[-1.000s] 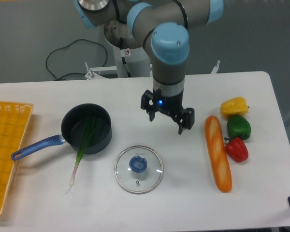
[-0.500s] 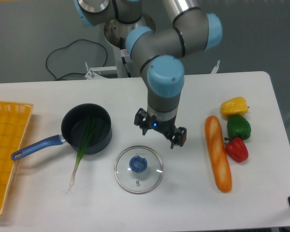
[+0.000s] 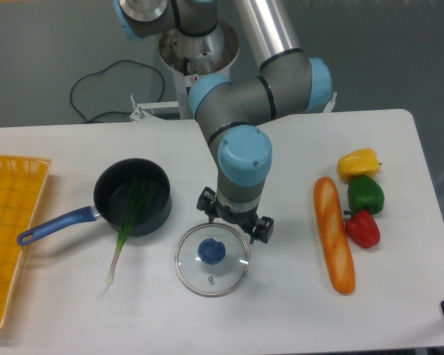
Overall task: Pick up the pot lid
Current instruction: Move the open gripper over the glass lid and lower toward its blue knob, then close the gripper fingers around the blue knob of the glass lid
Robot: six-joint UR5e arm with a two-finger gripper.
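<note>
Got claw point(image 3: 235, 225) released, w/ fingers spread, nr far rim of pot lid point(image 3: 228, 274). Prob. raised off tabletop point(image 3: 285, 303), but hard to judge height. See lid lying flat on tabletop, clear w/ blue knob point(image 3: 212, 251) up, btwn black pot point(image 3: 157, 177) & long bread loaf point(image 3: 334, 231). Note spring onion point(image 3: 133, 203) in pot w/ white end outside, plus blue handle point(image 3: 59, 223) pointing pic L. Spot yellow point(image 3: 357, 163), green point(image 3: 365, 194) & red peppers point(image 3: 363, 230) R of loaf, & yellow basket point(image 3: 13, 192) at L edge.
</note>
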